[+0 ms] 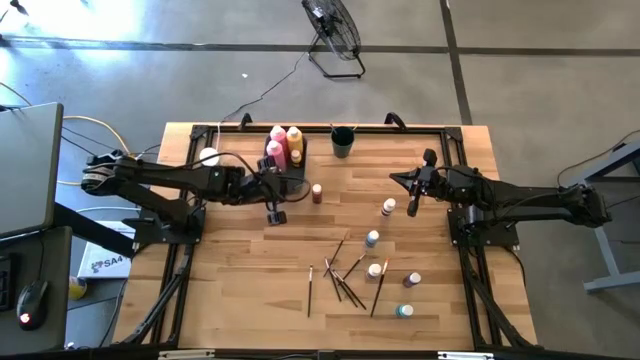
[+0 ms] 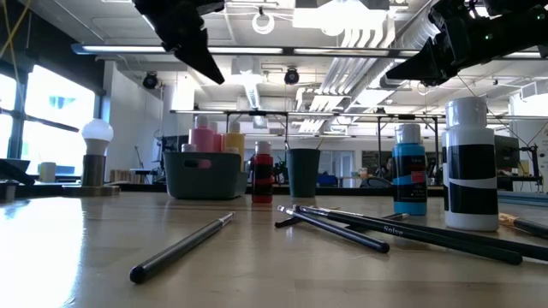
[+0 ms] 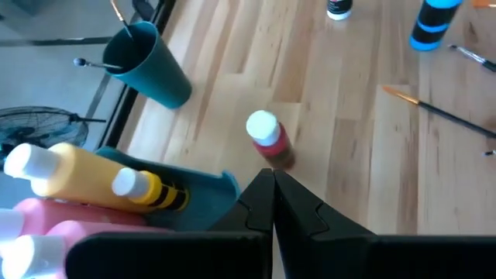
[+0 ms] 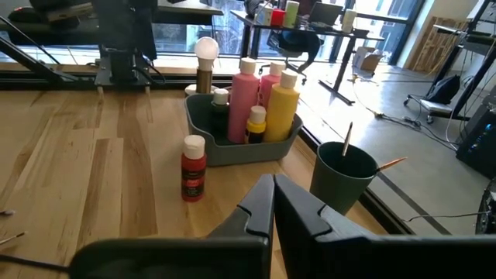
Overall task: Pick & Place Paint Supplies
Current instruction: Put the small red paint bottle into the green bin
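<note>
A grey bin [image 1: 287, 160] at the far middle holds the tall pink [image 4: 246, 97] and yellow [image 4: 284, 108] squeeze bottles. A red white-capped paint bottle [image 3: 269, 139] stands upright on the table just right of the bin. My left gripper [image 3: 273, 177] hangs shut and empty above and short of this bottle, pointing down at a slant; it shows too in the high view [image 1: 298, 186]. Several small paint bottles [image 1: 388, 207] and thin brushes [image 1: 340, 275] lie on the near right of the table. My right gripper [image 1: 396, 178] waits shut and empty at the right.
A dark green cup [image 1: 343, 142] with a brush in it stands right of the bin at the far edge. A white knob on a round tan base [image 2: 96, 154] stands left of the bin. Bare wood lies between the red bottle and the loose bottles.
</note>
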{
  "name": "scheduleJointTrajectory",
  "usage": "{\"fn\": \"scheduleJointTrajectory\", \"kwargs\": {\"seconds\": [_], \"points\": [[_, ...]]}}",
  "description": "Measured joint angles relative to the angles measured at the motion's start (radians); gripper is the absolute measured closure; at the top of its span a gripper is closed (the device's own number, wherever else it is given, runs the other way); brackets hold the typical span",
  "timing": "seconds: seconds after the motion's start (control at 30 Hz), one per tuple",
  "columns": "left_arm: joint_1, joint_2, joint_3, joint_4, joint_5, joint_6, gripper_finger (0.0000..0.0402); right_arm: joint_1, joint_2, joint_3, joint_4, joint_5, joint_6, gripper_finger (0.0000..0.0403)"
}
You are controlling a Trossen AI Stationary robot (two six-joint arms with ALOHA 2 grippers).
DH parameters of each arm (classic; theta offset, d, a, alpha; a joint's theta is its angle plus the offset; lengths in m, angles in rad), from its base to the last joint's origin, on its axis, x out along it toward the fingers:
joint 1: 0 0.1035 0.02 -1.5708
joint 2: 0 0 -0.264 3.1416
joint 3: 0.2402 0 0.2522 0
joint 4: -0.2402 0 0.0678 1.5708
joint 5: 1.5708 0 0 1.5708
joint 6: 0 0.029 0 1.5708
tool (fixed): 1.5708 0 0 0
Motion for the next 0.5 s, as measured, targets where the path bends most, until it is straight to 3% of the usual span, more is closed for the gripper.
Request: {"fn": "scheduleJointTrajectory", "kwargs": {"seconds": [0.2,0.5], "points": [[0.003,0.0,0.0,0.037,-0.041,-0.002,0.0371,0.0,0.0,0.0,0.001,0.0,0.0,0.0398],[0.07,0.0,0.0,0.071,0.004,-0.025,0.0224,0.0,0.0,0.0,0.0,0.0,0.0,0.0398]]}}
